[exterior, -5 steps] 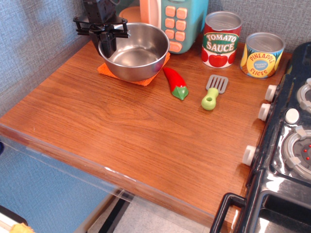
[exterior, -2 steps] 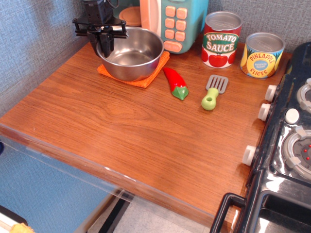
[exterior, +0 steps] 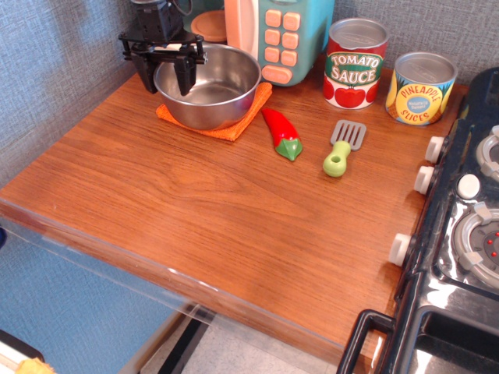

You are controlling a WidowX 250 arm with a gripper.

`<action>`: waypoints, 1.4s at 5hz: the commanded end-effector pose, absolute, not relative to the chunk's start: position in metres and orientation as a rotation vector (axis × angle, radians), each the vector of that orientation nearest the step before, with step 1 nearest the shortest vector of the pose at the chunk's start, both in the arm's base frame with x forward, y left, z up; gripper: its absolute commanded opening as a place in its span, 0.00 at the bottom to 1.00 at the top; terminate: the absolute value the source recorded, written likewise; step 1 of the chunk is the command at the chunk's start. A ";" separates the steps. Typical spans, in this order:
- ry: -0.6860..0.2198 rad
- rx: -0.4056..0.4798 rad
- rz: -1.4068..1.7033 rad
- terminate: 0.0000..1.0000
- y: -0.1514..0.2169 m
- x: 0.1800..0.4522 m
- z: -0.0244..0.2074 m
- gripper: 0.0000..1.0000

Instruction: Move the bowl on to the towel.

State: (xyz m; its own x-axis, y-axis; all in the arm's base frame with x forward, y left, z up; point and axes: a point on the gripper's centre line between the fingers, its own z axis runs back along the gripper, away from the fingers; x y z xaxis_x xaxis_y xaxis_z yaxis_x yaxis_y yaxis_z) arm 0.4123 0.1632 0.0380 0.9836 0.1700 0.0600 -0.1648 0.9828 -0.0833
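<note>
Gripper (exterior: 164, 74): black, at the back-left corner of the wooden counter (exterior: 218, 210), fingers spread wide and pointing down. One finger (exterior: 145, 76) hangs outside the bowl's left wall, the other (exterior: 184, 78) inside the rim; whether either touches the steel cannot be told. Nothing is held.

Bowl (exterior: 209, 87): stainless, upright, resting on the orange towel (exterior: 234, 125), whose edges show along its front and right. The gripper straddles the bowl's left rim.

Just right of the towel: red chili pepper (exterior: 282, 132). Further right: green-handled spatula (exterior: 343, 147). Behind: tomato sauce can (exterior: 355, 64), pineapple slices can (exterior: 421, 88), teal toy appliance (exterior: 284, 35). Stove (exterior: 468, 234) at right edge.
</note>
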 end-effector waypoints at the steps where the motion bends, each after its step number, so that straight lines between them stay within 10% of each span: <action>1: -0.308 -0.023 0.099 0.00 0.146 0.401 0.136 1.00; 4: -0.198 0.014 0.006 0.00 0.104 0.324 0.104 1.00; 7: -0.189 0.001 -0.039 0.00 0.103 0.310 0.093 1.00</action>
